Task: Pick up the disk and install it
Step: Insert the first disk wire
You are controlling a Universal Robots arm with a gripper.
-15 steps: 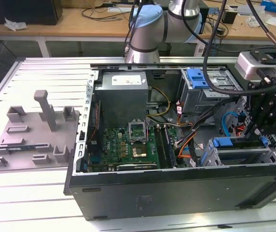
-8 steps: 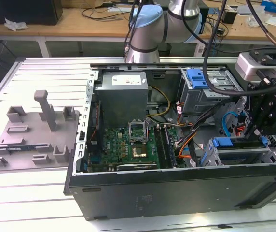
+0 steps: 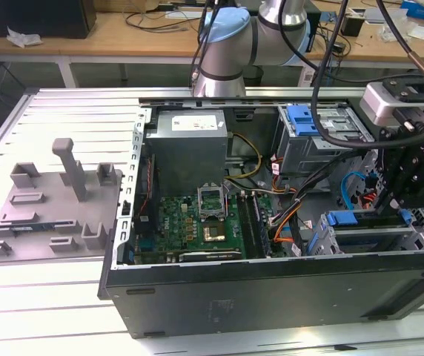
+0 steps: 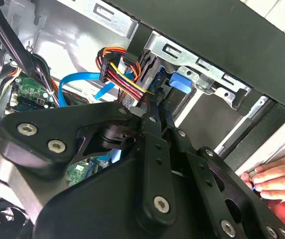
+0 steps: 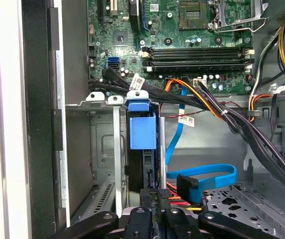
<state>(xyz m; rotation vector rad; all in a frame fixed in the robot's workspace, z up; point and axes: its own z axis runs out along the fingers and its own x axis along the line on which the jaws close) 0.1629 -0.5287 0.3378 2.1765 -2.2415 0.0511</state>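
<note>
Disk going into the drive cage

The end effector (image 5: pixel 154 199) is pinched closed on the disk (image 5: pixel 143 164), which stands on edge in the metal drive cage (image 5: pixel 100 149) inside the open computer case (image 3: pixel 271 293); fingers (image 4: pixel 277 177) rest nearby.

The arm (image 3: pixel 230 41) was silver with pale-blue joint caps; its gripper (image 4: pixel 155 117) was matte black, studded with silver screws.
</note>
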